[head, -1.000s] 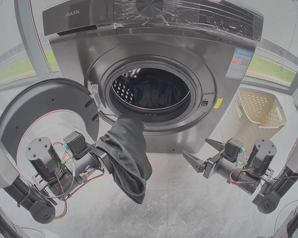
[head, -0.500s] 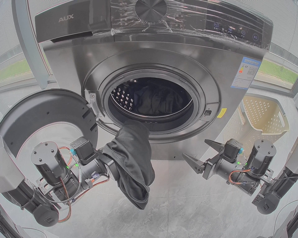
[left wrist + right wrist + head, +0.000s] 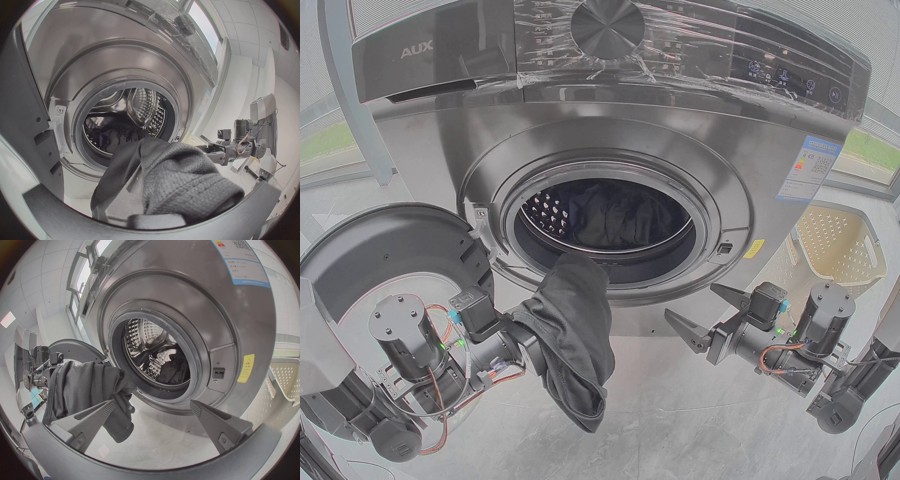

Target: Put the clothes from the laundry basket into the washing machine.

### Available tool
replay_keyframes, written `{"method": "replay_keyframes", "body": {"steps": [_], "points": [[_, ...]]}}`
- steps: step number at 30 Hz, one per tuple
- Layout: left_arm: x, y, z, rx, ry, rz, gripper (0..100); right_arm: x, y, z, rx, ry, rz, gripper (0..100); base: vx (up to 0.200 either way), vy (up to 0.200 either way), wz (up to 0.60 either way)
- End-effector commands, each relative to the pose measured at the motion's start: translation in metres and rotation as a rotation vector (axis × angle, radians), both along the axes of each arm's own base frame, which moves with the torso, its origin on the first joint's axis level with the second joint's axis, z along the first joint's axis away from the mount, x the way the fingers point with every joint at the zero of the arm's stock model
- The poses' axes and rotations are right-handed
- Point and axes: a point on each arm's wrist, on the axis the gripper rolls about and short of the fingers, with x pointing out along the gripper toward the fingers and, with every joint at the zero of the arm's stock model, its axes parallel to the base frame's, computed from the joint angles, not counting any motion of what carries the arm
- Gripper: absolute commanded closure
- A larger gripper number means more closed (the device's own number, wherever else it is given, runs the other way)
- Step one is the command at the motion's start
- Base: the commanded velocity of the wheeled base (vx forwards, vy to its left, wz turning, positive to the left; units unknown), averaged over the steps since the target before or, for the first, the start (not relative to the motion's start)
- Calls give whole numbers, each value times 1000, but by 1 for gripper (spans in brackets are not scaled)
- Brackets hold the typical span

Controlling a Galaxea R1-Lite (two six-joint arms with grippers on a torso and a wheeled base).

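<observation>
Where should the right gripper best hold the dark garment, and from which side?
Probably the loose lower fold of the garment, which hangs free above the floor; come from the robot's right, where the open right gripper faces it.

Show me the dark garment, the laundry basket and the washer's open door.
dark garment (image 3: 575,337): head view, middle of the hanging fabric.
laundry basket (image 3: 839,245): head view, its perforated inner wall.
washer door (image 3: 381,250): head view, its dark inner frame.
</observation>
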Motion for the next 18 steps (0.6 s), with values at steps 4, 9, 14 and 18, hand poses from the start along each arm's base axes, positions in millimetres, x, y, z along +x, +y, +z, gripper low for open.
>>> {"method": "replay_keyframes", "body": {"steps": [4, 9, 14, 18], "points": [[0, -2, -3, 5, 9, -6, 100, 0, 0, -1, -2, 2, 1, 0, 100, 0, 0], [1, -3, -5, 11, 14, -6, 100, 0, 1, 0, -1, 0, 3, 0, 200, 0, 0], [1, -4, -4, 9, 11, -10, 100, -1, 2, -1, -1, 2, 7, 0, 200, 0, 0], [-1, -8, -3, 5, 5, -26, 100, -1, 2, -1, -1, 2, 9, 0, 50, 0, 0]]}}
